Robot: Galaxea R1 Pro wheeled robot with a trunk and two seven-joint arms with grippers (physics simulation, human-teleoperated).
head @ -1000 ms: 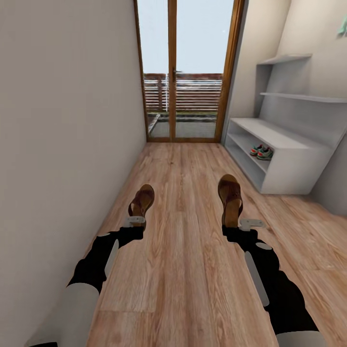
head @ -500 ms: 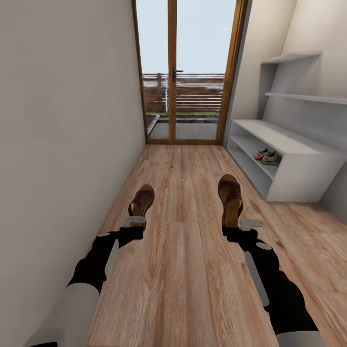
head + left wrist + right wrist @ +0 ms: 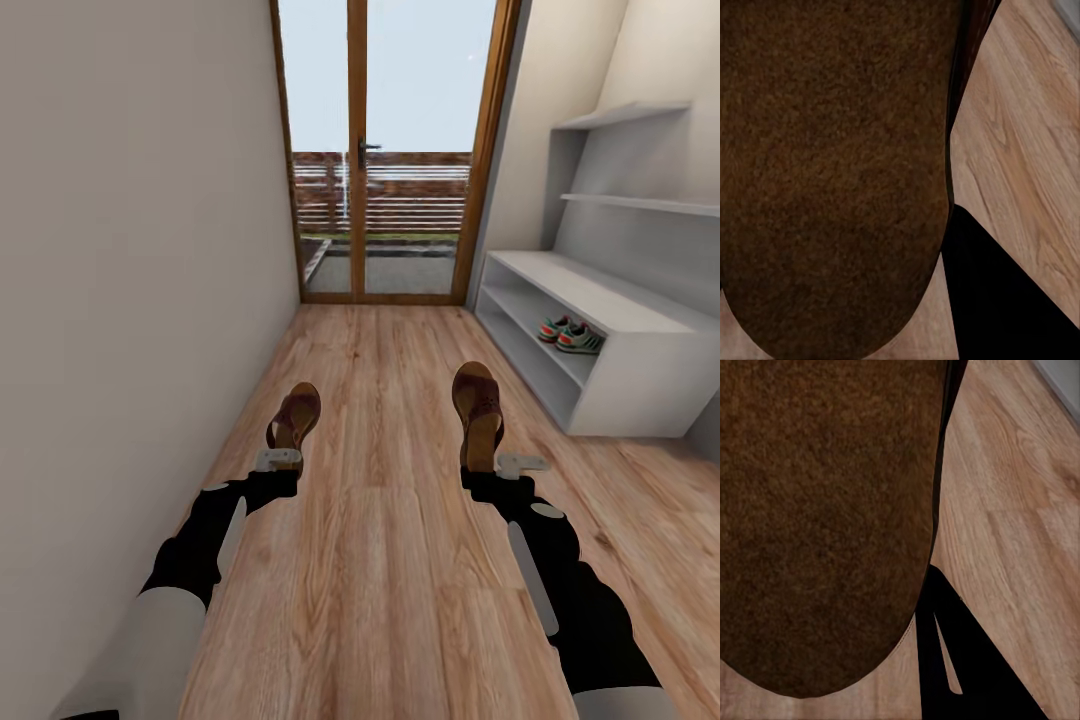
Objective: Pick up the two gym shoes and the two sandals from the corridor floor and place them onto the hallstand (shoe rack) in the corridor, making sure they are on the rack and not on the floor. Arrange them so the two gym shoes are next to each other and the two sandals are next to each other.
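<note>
Carrying one sandal in my left gripper and the other sandal in my right gripper, each pinched at the heel, I judge them light, stiff-soled, and secure above the floor.

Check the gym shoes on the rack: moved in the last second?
No. The gym shoes sit at the same spot on the hallstand lower tier; their rightward drift in the head view matches the hallstand's, so the camera moved.

We carry two brown sandals — the left sandal and the right sandal — above the wood floor; the two sneakers sit together on the shoe rack's lower shelf.
</note>
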